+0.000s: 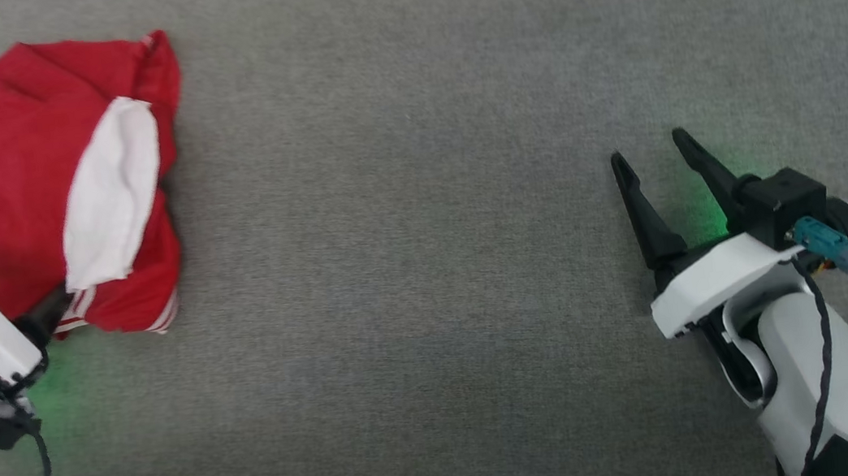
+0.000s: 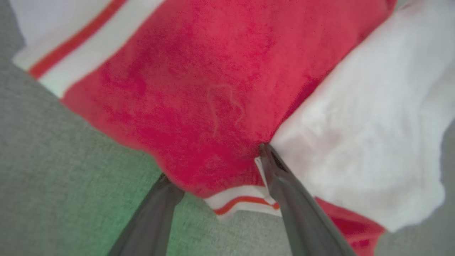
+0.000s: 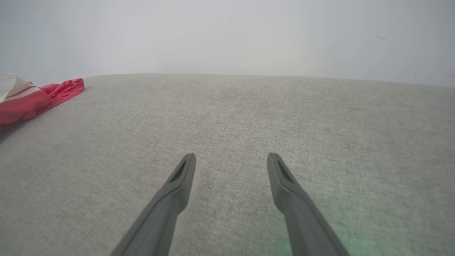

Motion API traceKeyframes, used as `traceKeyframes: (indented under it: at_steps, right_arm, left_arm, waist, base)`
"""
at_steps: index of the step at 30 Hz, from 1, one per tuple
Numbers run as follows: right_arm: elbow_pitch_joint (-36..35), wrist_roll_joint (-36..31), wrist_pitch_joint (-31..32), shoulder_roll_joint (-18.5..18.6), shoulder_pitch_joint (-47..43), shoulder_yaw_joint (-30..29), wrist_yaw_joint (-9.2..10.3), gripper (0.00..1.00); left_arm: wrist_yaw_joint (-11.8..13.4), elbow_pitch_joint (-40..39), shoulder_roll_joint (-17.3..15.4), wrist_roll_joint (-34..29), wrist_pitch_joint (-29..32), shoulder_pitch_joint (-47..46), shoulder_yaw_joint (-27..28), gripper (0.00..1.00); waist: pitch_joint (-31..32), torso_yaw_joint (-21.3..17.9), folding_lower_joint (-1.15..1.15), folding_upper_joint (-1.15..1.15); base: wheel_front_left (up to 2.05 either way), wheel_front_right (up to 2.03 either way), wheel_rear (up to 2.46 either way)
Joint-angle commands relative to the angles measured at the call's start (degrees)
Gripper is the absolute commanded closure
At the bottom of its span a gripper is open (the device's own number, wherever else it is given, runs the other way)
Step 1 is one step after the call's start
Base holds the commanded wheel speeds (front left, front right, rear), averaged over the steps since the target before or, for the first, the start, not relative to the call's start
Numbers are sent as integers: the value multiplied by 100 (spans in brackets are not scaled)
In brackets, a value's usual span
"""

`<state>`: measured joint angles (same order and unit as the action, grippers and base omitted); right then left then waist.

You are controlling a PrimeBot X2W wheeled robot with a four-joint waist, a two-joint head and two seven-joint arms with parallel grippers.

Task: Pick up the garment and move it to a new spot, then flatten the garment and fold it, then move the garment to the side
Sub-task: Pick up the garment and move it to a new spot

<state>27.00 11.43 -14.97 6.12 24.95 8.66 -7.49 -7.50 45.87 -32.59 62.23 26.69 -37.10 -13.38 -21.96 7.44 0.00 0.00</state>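
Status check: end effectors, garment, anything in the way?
Left end effector open at garment hem. Right end effector open over gray surface, apart from garment. Garment crumpled, white sleeve folded over its red body.

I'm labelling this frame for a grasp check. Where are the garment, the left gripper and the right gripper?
garment [image 1: 26, 200], head view, on its red body panel.
left gripper [image 2: 213, 160], left wrist view, midway between its fingertips, near the garment's hem.
right gripper [image 3: 231, 154], right wrist view, midway between its fingertips.
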Motion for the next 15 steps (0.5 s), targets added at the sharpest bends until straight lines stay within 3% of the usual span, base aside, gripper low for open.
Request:
traceKeyframes:
  at_steps: [1, 7, 8, 9, 10, 11, 12, 13, 15]
  right_arm:
    - [-38, -39, -30, 5, 97, -6, 0, 0]
    - [-66, -95, -28, -30, 207, 49, 0, 0]
    - [-64, -95, -27, -37, 211, 50, 0, 0]
    - [-62, -98, -21, -43, 212, 51, 0, 0]
    - [-62, -98, -21, -43, 212, 51, 0, 0]
    - [-61, -101, -21, -48, 215, 52, 0, 0]
    - [-58, -98, -21, -55, 227, 59, 0, 0]
    - [-54, -103, -21, -58, 244, 67, 0, 0]
    - [-57, -93, -22, -62, 275, 84, 0, 0]
  left_arm:
    - [4, -38, 38, 148, 132, -38, -78, 0]
    - [4, 24, 170, 472, 397, -9, -461, 0]
    - [3, 20, 215, 554, 447, -3, -517, 4]
    - [-6, -5, 253, 632, 506, 1, -579, 32]
    - [-6, -5, 253, 632, 506, 1, -579, 32]
    - [-12, -24, 271, 697, 551, 11, -631, 57]
    - [-12, -55, 260, 740, 595, 19, -700, 74]
    - [-18, -96, 238, 781, 640, 34, -772, 100]
    - [-19, -138, 162, 816, 642, 66, -875, 100]
  waist:
    - [-213, -149, 0, 0]
    - [-405, -276, 0, 0]
    - [-410, -285, 0, 0]
    - [-410, -291, 0, 0]
    - [-410, -291, 0, 0]
    - [-407, -294, 0, 0]
    - [-403, -299, 0, 0]
    - [-397, -306, 0, 0]
    - [-370, -320, 0, 0]
  base:
    - [0, 0, 0]
    - [0, 0, 0]
    - [0, 0, 0]
    - [0, 0, 0]
    - [0, 0, 0]
    - [0, 0, 0]
    - [0, 0, 0]
    - [0, 0, 0]
    - [0, 0, 0]
